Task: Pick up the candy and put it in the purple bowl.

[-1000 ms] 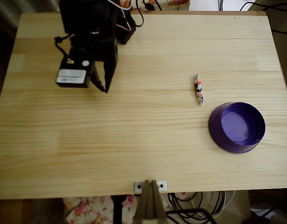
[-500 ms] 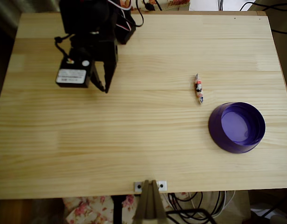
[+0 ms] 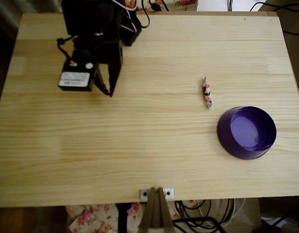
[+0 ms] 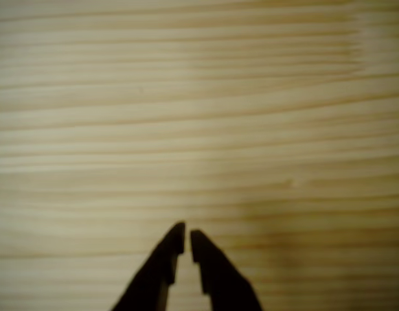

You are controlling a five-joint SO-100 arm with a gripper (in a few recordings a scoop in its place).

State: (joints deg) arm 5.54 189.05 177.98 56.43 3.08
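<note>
The candy (image 3: 206, 91), a slim white wrapped sweet with red and black marks, lies on the wooden table (image 3: 154, 145) right of centre in the overhead view. Just below and right of it stands the round purple bowl (image 3: 247, 132), with nothing inside. My black gripper (image 3: 108, 91) hangs at the upper left of the table, far left of the candy, pointing down. In the wrist view its two black fingertips (image 4: 187, 237) nearly touch over bare wood, shut with nothing between them.
The arm's black base and cables (image 3: 98, 24) are at the table's back edge, left of centre. A small metal bracket (image 3: 157, 193) sits at the front edge. Bare wood stretches between the gripper and the candy.
</note>
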